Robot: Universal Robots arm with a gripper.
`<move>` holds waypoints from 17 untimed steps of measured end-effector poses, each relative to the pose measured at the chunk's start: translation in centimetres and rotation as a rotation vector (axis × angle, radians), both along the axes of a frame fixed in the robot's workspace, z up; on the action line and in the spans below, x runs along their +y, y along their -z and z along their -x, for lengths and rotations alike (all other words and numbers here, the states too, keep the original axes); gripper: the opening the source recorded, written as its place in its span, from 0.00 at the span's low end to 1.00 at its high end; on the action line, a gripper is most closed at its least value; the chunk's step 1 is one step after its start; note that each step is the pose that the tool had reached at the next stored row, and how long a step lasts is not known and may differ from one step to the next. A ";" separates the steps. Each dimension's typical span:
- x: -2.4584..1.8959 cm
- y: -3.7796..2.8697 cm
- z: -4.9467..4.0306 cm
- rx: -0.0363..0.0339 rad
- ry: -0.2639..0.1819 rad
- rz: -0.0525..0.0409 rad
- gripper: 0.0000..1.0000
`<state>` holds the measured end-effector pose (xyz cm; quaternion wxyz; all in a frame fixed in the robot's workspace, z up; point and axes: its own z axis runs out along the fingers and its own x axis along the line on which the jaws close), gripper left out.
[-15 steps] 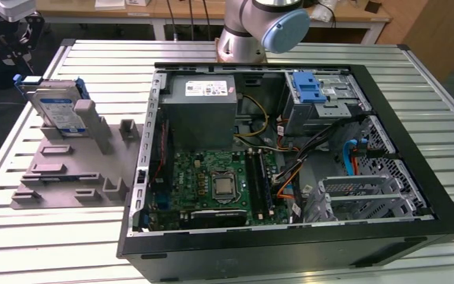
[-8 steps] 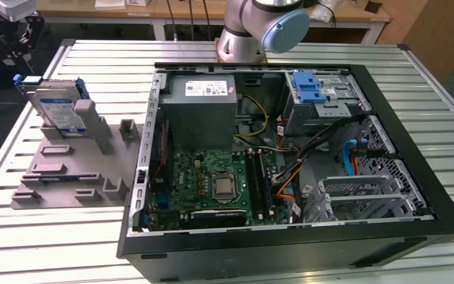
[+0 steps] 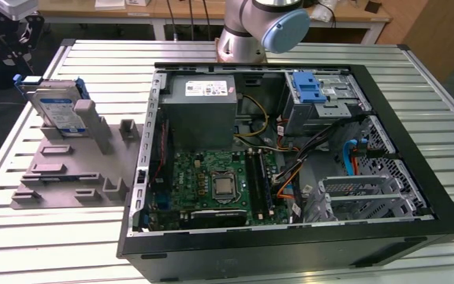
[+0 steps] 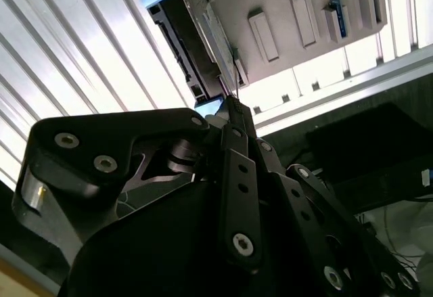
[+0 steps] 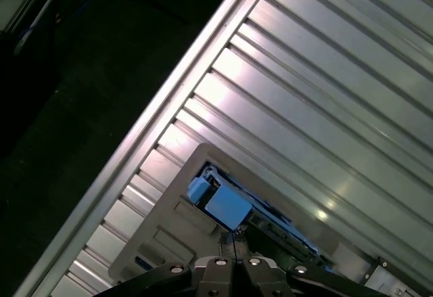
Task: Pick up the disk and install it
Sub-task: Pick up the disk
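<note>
On the grey stand [image 3: 61, 171] the disk [image 3: 57, 109] stands upright; tool [image 5: 233, 240], pressed together, near its blue end

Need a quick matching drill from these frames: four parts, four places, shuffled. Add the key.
Things:
1. disk
2. grey metal box
3. blue latch
4. processor

Places:
A. on the green board inside the case
B. on top of the drive cage
C. standing on edge in the grey fixture, outside the case
D. inside the case, bearing a white sticker

Pairs: 1-C, 2-D, 3-B, 4-A
</note>
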<state>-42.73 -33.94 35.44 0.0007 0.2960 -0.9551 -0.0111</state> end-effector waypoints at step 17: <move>0.00 0.00 0.00 0.0000 -0.046 -0.0001 0.11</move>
